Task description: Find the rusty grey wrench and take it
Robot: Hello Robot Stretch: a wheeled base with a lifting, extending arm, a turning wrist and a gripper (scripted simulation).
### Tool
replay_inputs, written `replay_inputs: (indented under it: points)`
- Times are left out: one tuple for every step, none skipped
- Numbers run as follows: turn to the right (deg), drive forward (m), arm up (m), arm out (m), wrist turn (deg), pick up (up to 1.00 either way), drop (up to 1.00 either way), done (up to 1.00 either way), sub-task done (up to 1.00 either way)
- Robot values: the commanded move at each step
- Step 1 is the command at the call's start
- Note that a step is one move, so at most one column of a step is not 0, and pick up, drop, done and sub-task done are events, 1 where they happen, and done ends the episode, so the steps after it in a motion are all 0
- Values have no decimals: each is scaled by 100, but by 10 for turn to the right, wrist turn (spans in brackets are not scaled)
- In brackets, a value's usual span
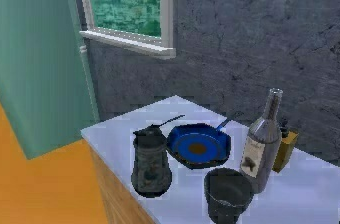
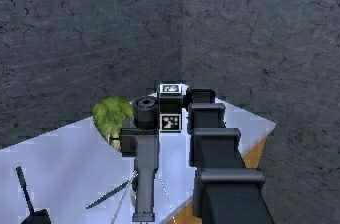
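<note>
My arm reaches out over a pale tabletop in the arm side view. The gripper sits left of the two white marker squares, with its dark body near a green leafy lump. A thin grey tool-like thing lies on the tabletop just left of the gripper; its shape is too small to name. I cannot tell whether the gripper holds anything.
In the forward view a counter carries a dark kettle, a blue pan, a glass bottle and a dark cup. A dark long-handled utensil lies at the arm side view's left. Dark stone walls stand behind; a teal door is at the forward view's left.
</note>
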Motion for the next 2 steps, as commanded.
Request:
replay_inputs:
  points:
    - [0,0,0,0,450,0,0,0,0]
    - [0,0,0,0,450,0,0,0,0]
